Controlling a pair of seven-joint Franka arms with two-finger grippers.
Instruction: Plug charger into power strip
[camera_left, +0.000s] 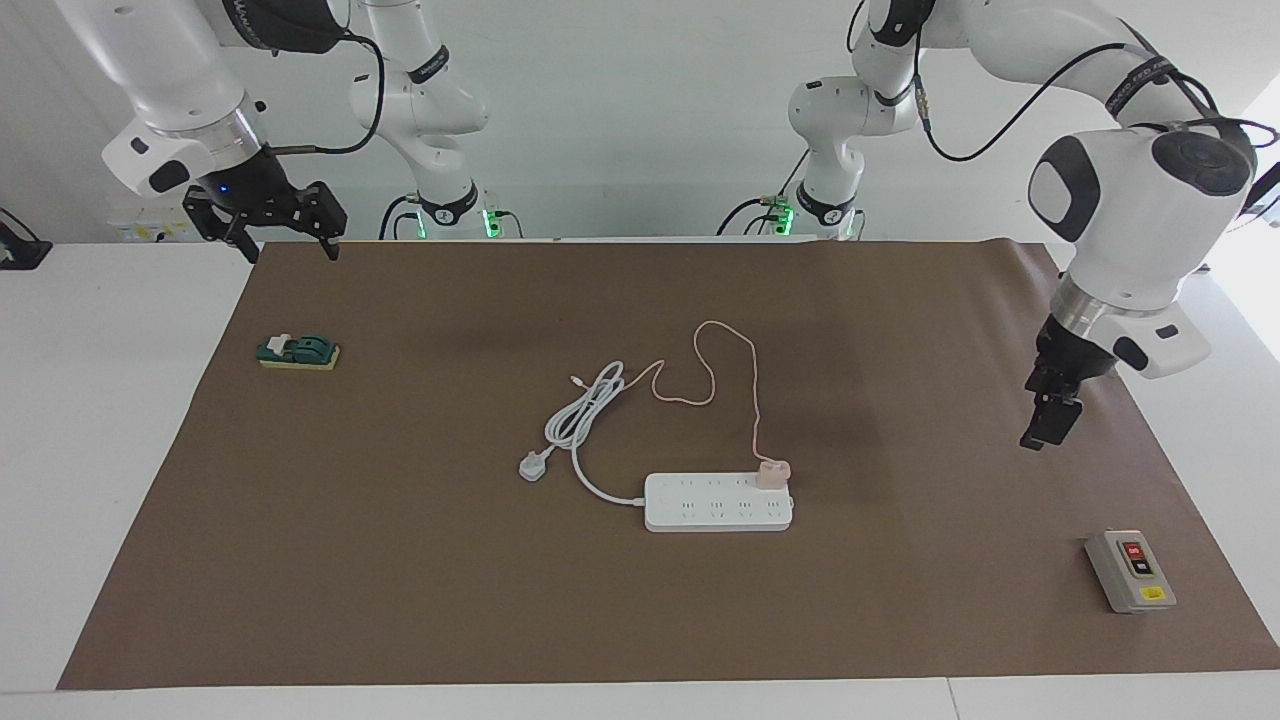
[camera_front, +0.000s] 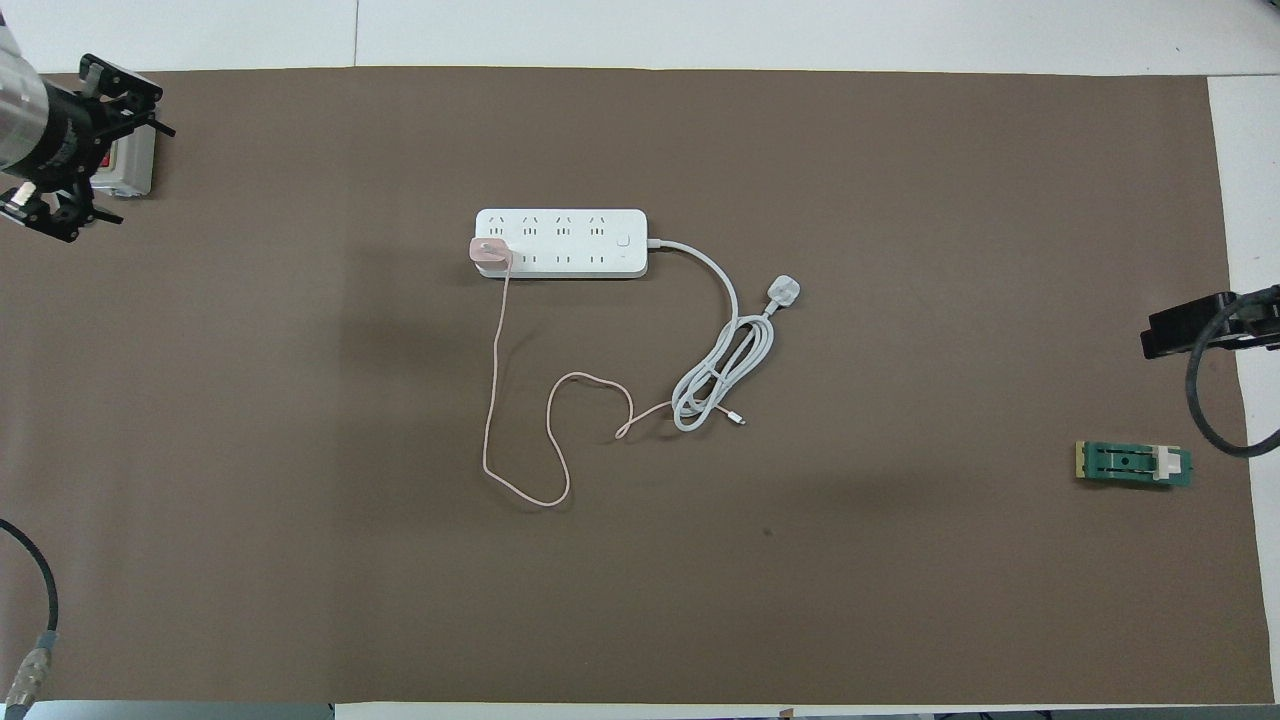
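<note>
While the charger (camera_left: 772, 474) sits plugged into the power strip (camera_left: 718, 503), at the strip's end toward the left arm, both arms are up in the air. Its thin pink cable (camera_left: 722, 372) loops away from the strip toward the robots. The strip lies flat on the brown mat (camera_left: 400, 560) on the bench (camera_left: 90, 450). The left hand (camera_left: 1046, 420) hangs over the mat, well apart from the strip, toward the left arm's end, with its fingers apart and holding nothing. The right hand (camera_left: 283, 232) waits over the mat's right end, well apart from the strip, fingers apart and holding nothing.
</note>
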